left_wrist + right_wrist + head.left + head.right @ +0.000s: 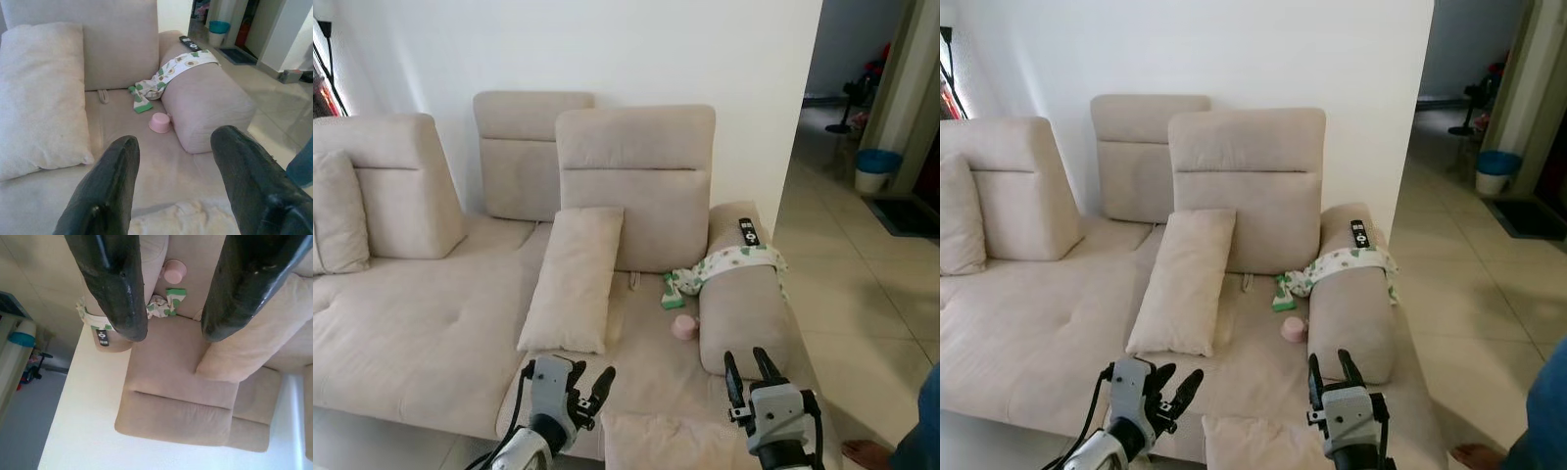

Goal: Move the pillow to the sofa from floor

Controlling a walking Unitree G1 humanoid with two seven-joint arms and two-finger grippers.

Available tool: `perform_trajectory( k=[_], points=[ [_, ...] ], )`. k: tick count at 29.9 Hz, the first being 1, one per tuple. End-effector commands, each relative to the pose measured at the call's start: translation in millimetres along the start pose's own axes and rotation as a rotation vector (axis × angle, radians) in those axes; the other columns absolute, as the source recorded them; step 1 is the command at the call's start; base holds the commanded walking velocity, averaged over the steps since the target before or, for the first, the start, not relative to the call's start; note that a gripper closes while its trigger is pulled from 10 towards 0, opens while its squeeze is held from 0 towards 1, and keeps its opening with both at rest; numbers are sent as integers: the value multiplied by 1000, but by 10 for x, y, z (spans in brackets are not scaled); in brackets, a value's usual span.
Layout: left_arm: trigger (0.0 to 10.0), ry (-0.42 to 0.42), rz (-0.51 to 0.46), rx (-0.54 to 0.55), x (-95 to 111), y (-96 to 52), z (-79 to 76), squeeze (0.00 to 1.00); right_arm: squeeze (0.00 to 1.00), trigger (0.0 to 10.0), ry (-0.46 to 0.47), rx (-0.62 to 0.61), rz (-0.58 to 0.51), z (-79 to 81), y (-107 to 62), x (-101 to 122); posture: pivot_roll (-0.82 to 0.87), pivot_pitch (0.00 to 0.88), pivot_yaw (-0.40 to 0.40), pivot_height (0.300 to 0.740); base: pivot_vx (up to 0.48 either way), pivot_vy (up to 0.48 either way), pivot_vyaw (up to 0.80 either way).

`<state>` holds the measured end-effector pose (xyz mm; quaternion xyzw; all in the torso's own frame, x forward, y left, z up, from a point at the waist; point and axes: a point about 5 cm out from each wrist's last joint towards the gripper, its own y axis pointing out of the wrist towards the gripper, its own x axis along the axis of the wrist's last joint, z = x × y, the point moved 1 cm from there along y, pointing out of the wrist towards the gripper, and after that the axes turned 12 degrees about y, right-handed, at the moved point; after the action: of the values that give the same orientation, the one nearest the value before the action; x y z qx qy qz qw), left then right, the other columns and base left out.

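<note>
While both claws hover spread wide — left claw (576, 380), right claw (750, 370) — a beige pillow (658, 443) lies between them at the sofa's (411, 333) near edge.

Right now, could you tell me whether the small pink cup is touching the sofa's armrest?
Touching, it seems: in the left wrist view the pink cup sits against the base of the armrest, with no gap showing between them.
</note>
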<state>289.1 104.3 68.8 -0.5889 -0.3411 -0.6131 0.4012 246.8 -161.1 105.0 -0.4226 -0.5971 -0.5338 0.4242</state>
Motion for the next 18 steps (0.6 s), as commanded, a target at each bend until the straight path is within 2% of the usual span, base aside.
perform_trajectory(
  k=[1, 6, 18],
  points=[
    [10000, 31, 23, -1, -45, -28, 23, 0, 0, 10000, -2, 13, -5, 36, 6, -2, -111, 0, 88, 740, 307, 0, 0],
    [10000, 30, 23, -2, -43, -28, 22, 0, 0, 10000, -3, 13, -5, 35, 6, 0, -112, 0, 88, 740, 295, 0, 0],
    [10000, 18, 25, 6, -48, -25, 27, 0, 0, 10000, -5, 14, -3, 36, 9, -7, -112, 0, 88, 740, 0, 0, 0]
  ],
)
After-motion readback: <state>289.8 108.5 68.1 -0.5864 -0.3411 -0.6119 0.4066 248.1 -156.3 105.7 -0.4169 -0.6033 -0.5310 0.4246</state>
